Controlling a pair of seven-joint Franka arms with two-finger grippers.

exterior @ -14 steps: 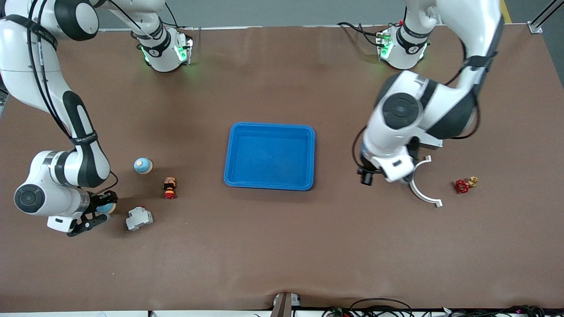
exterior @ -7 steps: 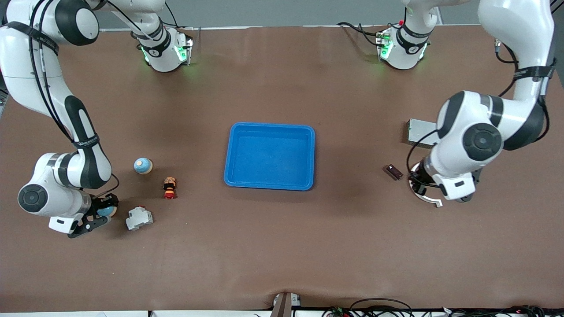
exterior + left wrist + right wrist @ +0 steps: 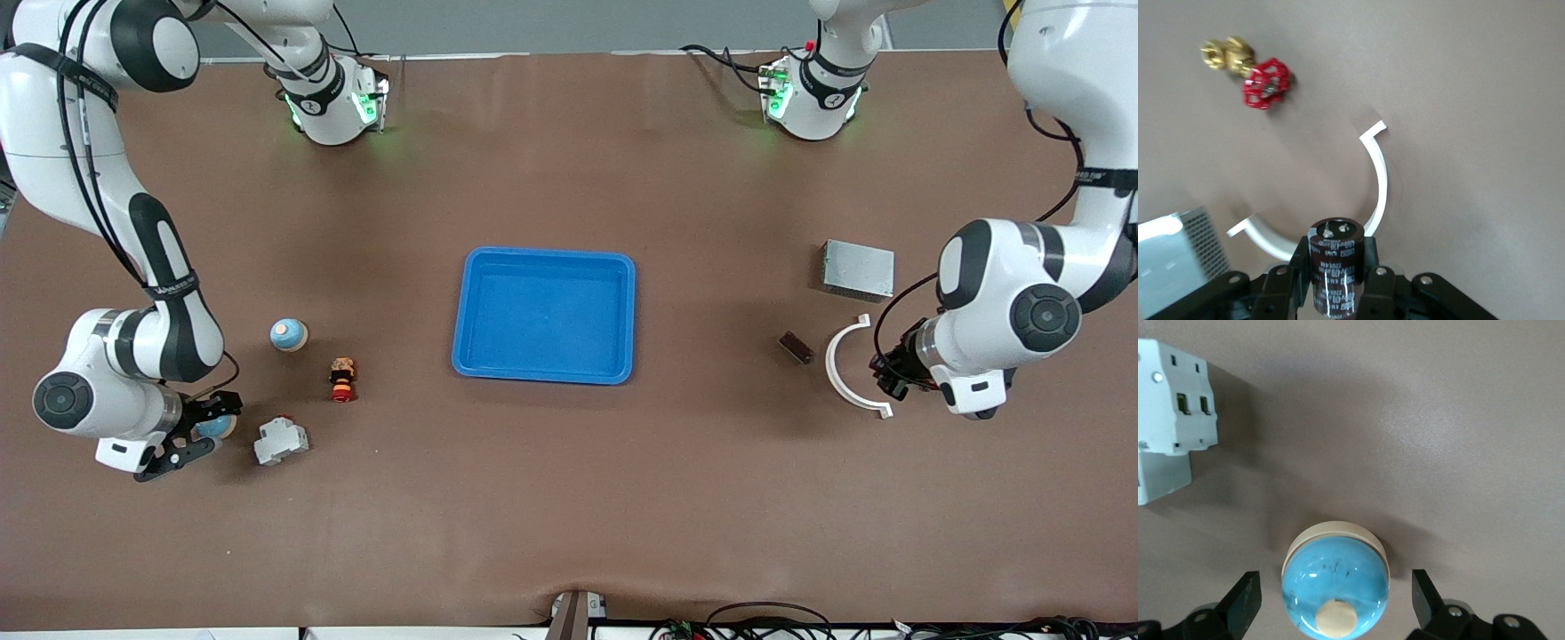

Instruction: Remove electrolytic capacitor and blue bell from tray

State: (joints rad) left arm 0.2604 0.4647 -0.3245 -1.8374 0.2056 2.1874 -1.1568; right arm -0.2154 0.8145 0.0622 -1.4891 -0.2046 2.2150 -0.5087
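Two claws are working at opposite ends of my desk [image 3: 551, 498]. I am seeing the left claw [image 3: 1336, 283] clamping the dark capacitor [image 3: 1335, 263] upright over the white curved bracket [image 3: 1375, 193]. I am watching the right claw [image 3: 1335, 603] sitting wide open around the blue bell [image 3: 1335, 581], beside the grey breaker [image 3: 1168, 447].

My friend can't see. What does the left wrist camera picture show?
The left gripper has its fingers shut on a dark capacitor, above a brown table. A white curved bracket, a red-handled brass valve and a gray box lie on it.
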